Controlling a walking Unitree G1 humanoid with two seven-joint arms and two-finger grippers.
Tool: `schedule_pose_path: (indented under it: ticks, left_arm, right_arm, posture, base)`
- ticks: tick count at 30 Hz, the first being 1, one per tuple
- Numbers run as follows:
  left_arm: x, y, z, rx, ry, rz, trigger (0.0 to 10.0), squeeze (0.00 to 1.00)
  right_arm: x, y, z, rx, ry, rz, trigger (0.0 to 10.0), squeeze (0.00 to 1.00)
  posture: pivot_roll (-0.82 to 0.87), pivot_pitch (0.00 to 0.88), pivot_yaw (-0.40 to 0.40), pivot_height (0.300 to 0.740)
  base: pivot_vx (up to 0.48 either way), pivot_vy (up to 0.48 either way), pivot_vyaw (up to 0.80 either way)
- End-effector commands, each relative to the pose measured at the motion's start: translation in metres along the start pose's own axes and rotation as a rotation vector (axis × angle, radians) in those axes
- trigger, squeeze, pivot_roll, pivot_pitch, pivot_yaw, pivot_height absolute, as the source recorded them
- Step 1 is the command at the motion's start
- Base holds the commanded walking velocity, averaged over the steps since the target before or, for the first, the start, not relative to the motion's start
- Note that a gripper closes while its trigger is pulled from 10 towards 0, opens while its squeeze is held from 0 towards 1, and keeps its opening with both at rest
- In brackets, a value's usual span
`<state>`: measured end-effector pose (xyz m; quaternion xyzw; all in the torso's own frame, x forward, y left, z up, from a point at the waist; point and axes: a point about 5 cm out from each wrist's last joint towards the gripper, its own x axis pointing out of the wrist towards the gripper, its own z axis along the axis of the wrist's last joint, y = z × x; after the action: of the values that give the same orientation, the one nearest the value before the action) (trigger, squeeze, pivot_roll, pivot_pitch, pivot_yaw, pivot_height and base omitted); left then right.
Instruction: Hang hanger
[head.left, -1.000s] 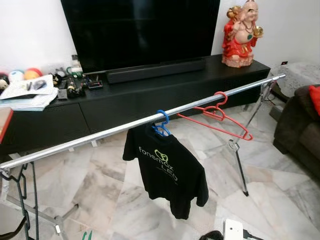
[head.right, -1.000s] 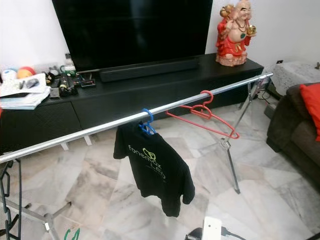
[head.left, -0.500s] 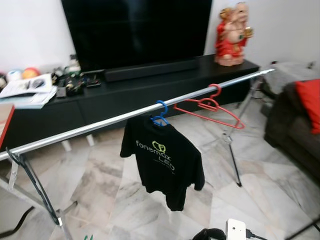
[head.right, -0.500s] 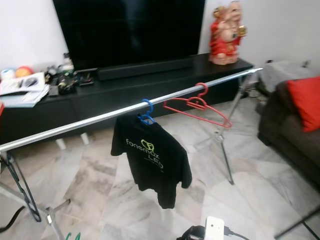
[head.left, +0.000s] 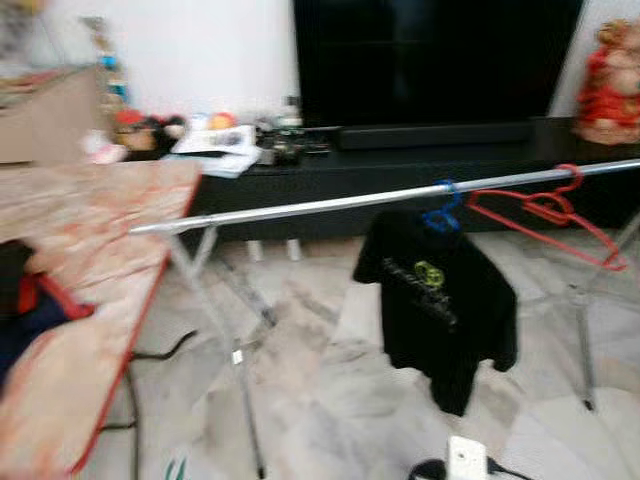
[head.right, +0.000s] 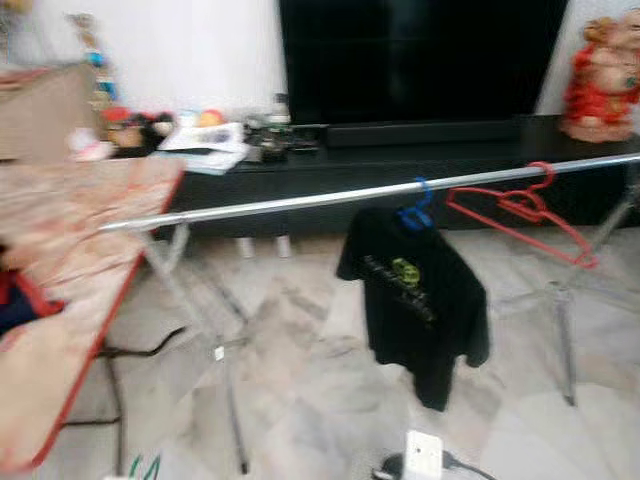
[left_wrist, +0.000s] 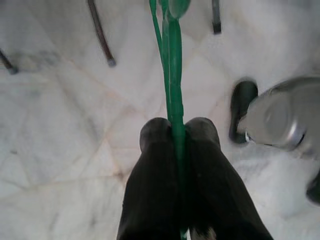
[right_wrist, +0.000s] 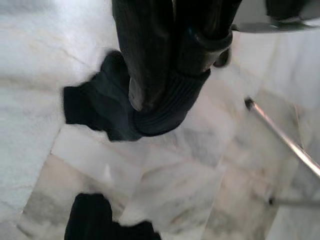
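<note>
Two black left end effector (left_wrist: 177, 132) fingers clamped on thin green hanger (left_wrist: 172, 75), right end effector (right_wrist: 170, 70) pinching ribbed dark fabric (right_wrist: 150, 110).

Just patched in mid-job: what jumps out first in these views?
A black T-shirt on a blue hanger hangs from the silver rail, with an empty red hanger beside it, before the TV stand. Low down, the left gripper pinches a green hanger over the marble floor; the right gripper grips black cloth.

left end effector (left_wrist: 177, 131) hangs with fingers pinched together; right end effector (right_wrist: 165, 107) points downward, fingers closed.
</note>
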<state>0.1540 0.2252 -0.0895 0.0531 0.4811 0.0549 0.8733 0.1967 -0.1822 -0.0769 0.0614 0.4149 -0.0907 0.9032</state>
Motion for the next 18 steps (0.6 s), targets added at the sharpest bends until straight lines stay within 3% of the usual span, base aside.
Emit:
schedule_pose_path:
  ticks: [1, 6, 18]
  left_arm:
    - [-0.0023, 0.0084, -0.0109, 0.008, 0.044, 0.021, 10.0, 0.0]
    - [-0.0023, 0.0085, -0.0111, 0.007, 0.045, 0.021, 10.0, 0.0]
    - [-0.0032, 0.0075, -0.0156, 0.001, 0.057, 0.017, 10.0, 0.0]
  right_arm:
    - [0.0009, 0.0046, 0.0042, -0.001, -0.015, 0.011, 10.0, 0.0]
    - [0.0009, 0.005, 0.0043, 0.004, -0.014, 0.013, 10.0, 0.0]
    - [0.0011, 0.0038, 0.0044, 0.02, -0.008, 0.012, 10.0, 0.0]
  posture:
    - [0.14, 0.0, 0.036, 0.74]
    - [0.14, 0.0, 0.037, 0.74]
    - [0.14, 0.0, 0.034, 0.74]
  base:
    - [-0.322, 0.0, 0.8]
    - [-0.321, 0.0, 0.79]
    - [-0.322, 0.0, 0.0]
